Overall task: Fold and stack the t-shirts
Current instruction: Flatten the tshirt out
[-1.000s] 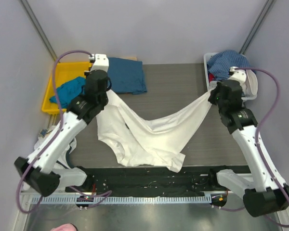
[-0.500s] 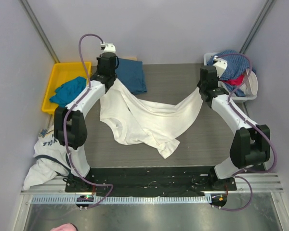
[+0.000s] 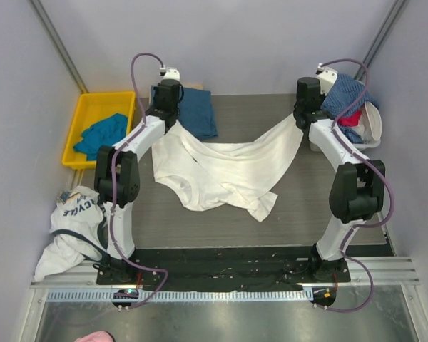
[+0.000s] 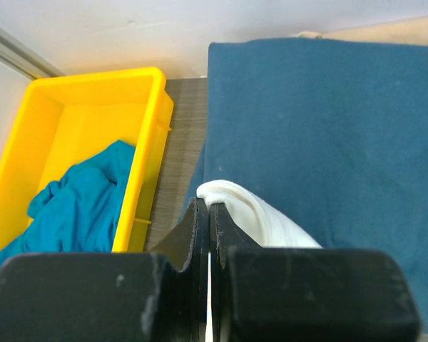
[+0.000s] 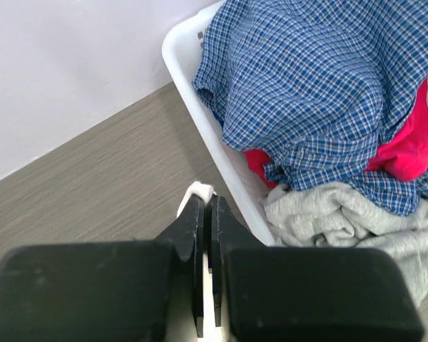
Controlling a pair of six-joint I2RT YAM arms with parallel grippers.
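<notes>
**Top external view: white t-shirt held stretched between both arms**

Top external view shows the white t-shirt [image 3: 225, 171] hanging in a sagging span across the middle of the grey table [image 3: 271, 221]. Its two upper corners are lifted toward the far side, and the lower part lies crumpled on the table surface, with one flap trailing toward the near right.

The left gripper [image 3: 172, 120] is clamped on the shirt's left corner; in the left wrist view its jaws are pressed together with a fold of white cloth [image 4: 253, 217] pinched between the fingers [image 4: 196, 228]. Just behind that grip lies the dark blue t-shirt [image 3: 189, 110], folded flat at the far left of the table; the left wrist view shows it filling the right side of the frame [image 4: 321, 128].

The right gripper [image 3: 302, 116] is likewise closed on the shirt's right corner. In the right wrist view only a small tip of white fabric [image 5: 200, 191] shows above the shut fingers [image 5: 221, 214].

A yellow bin [image 3: 93, 103] sits off the table's left edge with a teal garment [image 3: 100, 134] inside. At the far right stands a white basket [image 3: 371, 128] heaped with a blue checked shirt [image 5: 321, 85], a red garment [image 5: 406, 153] and a grey one [image 5: 342, 217]. Another white garment with lettering [image 3: 71, 231] lies bunched beside the left arm's base.
</notes>
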